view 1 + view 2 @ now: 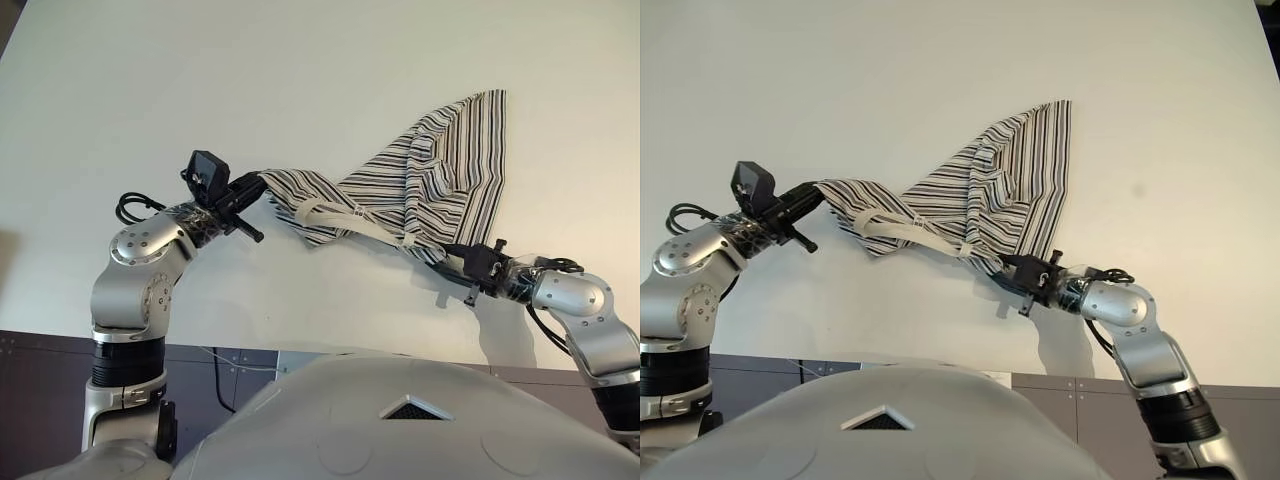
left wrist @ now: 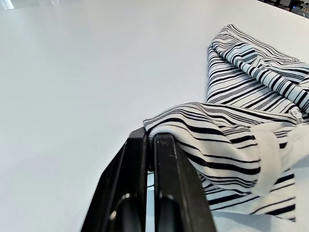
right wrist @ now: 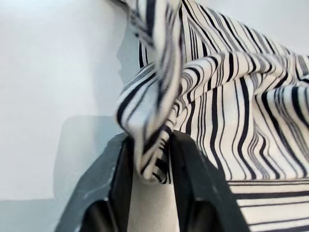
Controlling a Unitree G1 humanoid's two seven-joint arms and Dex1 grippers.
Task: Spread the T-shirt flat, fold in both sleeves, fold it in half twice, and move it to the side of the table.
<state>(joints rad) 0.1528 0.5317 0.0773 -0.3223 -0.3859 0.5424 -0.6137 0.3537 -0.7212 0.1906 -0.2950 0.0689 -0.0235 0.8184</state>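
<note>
Right gripper (image 1: 452, 254), at lower right, and left gripper (image 1: 258, 184), at centre left, are each clamped on the striped T-shirt (image 1: 440, 170), which is stretched between them over the white table (image 1: 150, 80).

Just below the near edge of the white bench (image 1: 200, 90) lies a dark brown panel (image 1: 40, 365). A thin pale cable (image 1: 240, 365) crosses it, and grey panels (image 1: 1080, 420) adjoin it.

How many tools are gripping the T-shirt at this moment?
2. The left tool pinches the left end of the T-shirt; the right tool clamps its near right edge.
</note>
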